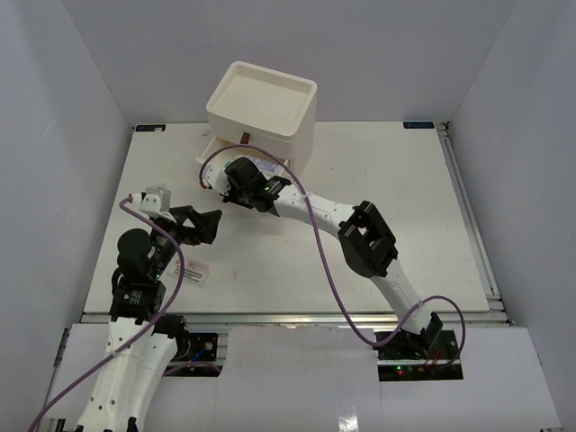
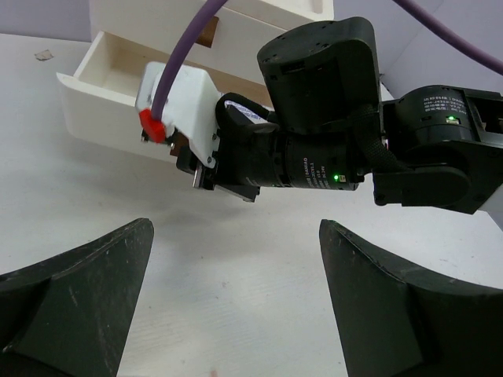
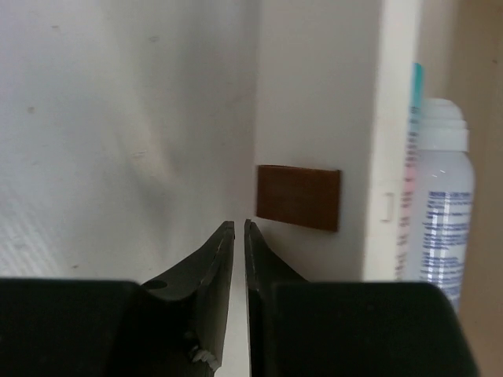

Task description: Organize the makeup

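Observation:
A white tube with a teal-pink label point(image 3: 444, 196) lies inside the open drawer point(image 1: 225, 148) of the cream chest point(image 1: 261, 99). My right gripper point(image 3: 239, 224) is at the drawer front, just left of its brown tab handle point(image 3: 299, 197). Its fingers are shut to a thin slit with nothing between them. From above, the right gripper point(image 1: 232, 173) is at the drawer's near edge. A flat white packet with red print point(image 1: 192, 270) lies on the table close to the left arm. My left gripper point(image 1: 213, 225) hovers wide open over bare table point(image 2: 236, 228), facing the right wrist point(image 2: 314, 149). No sponges show.
The chest stands at the back centre with a shallow tray top. The right arm point(image 1: 360, 234) stretches diagonally across the middle of the table. A purple cable point(image 1: 315, 261) loops along it. White walls close in the table on three sides.

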{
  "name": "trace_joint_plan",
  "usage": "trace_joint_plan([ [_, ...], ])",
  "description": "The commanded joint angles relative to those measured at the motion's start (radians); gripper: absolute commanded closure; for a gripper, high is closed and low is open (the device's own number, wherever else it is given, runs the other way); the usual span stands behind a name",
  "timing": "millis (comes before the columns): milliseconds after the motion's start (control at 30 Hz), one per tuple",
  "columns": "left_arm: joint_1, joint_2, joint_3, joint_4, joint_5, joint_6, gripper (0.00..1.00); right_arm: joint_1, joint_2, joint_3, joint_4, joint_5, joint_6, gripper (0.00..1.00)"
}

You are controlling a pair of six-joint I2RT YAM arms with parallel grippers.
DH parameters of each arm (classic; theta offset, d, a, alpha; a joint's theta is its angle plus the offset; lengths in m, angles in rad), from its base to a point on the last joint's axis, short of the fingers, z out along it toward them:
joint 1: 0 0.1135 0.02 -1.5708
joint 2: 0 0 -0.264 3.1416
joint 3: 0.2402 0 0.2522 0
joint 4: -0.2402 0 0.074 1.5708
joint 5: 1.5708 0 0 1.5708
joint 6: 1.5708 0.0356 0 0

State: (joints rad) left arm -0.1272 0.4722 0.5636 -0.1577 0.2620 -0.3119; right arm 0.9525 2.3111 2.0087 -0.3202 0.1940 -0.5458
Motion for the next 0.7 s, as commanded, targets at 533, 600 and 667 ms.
trace_joint_plan([
  [533, 0.003, 0.010, 0.019, -0.006, -0.018, 0.010, 0.02, -0.071, 0.032, 0.116, 0.213, 0.218, -0.039, 0.26],
  [600, 0.003, 0.011, 0.019, -0.006, -0.018, 0.010, 0.02, -0.092, 0.035, 0.120, 0.229, 0.227, -0.045, 0.21],
  [667, 0.003, 0.012, 0.019, -0.006, -0.018, 0.010, 0.02, -0.116, 0.038, 0.117, 0.234, 0.225, -0.045, 0.20],
])
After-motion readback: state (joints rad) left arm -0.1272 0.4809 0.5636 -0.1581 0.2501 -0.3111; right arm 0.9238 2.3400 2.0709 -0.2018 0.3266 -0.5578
